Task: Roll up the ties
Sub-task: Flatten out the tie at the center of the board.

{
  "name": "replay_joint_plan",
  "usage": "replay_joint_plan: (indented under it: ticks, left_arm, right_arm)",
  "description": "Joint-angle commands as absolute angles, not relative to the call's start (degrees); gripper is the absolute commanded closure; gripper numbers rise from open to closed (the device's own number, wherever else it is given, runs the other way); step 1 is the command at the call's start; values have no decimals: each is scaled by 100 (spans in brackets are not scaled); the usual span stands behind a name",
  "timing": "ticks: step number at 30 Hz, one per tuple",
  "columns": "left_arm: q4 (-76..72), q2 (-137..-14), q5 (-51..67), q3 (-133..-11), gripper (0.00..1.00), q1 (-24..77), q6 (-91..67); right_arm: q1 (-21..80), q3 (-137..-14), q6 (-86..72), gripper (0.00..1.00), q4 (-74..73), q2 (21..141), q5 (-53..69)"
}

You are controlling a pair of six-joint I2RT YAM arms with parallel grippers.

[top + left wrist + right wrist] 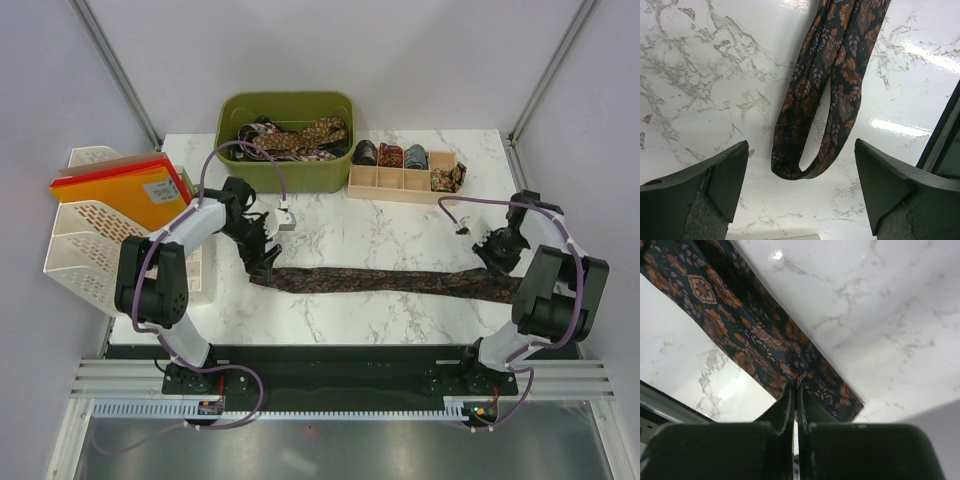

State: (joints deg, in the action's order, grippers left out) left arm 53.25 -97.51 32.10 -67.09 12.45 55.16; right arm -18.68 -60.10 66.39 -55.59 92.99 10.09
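Squarely across the near part of the marble table: one dark tie with an orange-brown leaf print. Lay flat and ran left to right. Ended at the left in a folded-back loop and at the right in a broader end. Sat with the loop between the fingers of the left gripper, which were spread wide and closed on nothing. Was pinched near the broad end by the right gripper, its jaws pressed together on the cloth.

Farther back, at the far edge: a green bin heaped with loose ties. Just right of it, a wooden tray of compartments with rolled ties inside. Stood well apart from the stretched tie, both of them. At the left edge, beside the left arm: a white lattice rack holding orange and red folders.

From above, looked like one plain dark strip, both ends half hidden under the grippers. From the left wrist, showed the tie doubled over, two layers parting around a gap, inside the left gripper and touching neither finger. From the right wrist, showed the tie puckered where the right gripper nipped it.
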Motion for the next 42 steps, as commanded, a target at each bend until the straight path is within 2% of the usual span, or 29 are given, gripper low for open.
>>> replay_joint_plan:
  ticks: [1, 9, 21, 25, 27, 29, 35, 36, 38, 39, 40, 42]
  left_arm:
    - [5440, -9404, 3357, -6768, 6, 1222, 5484]
    - [5590, -8931, 3507, -6224, 0, 1239, 7045]
    - [3454, -8710, 2699, -5238, 1, 2232, 7462]
    - [3472, -8868, 2593, -5256, 17, 2320, 7549]
    - [3585, -8842, 2558, -5195, 22, 2303, 7734]
    - [3752, -8781, 2540, -5125, 22, 2294, 7926]
    - [3893, -8693, 2540, -4905, 39, 2294, 8103]
    - [3894, -8675, 2540, -4896, 49, 2294, 8077]
    - [3911, -8640, 2549, -4922, 61, 2276, 7990]
    - [3920, -8622, 2566, -4948, 74, 2259, 7928]
    - [3911, -8579, 2636, -4983, 81, 2207, 7771]
    - [3937, -8499, 2733, -5115, 86, 2136, 7621]
  right_arm:
    - [-2188, -6302, 7259, 100, -5994, 8868, 827]
    - [-2320, -6161, 6997, 100, -5687, 9351, 852]
    - [-2320, -5880, 6856, 100, -5449, 9387, 861]
    - [-2320, -5889, 6838, 100, -5449, 9352, 826]
    - [-2320, -5845, 6873, 100, -5449, 9299, 826]
    - [-2320, -5819, 6891, 100, -5449, 9290, 835]
    - [-2320, -5836, 6882, 100, -5449, 9281, 852]
    - [-2329, -5827, 6882, 100, -5441, 9273, 870]
    - [-2320, -5845, 6873, 100, -5449, 9255, 896]
    - [-2338, -5845, 6873, 100, -5467, 9246, 931]
    - [-2329, -5853, 6882, 100, -5467, 9220, 940]
    - [-2355, -5845, 6943, 100, -5484, 9150, 975]
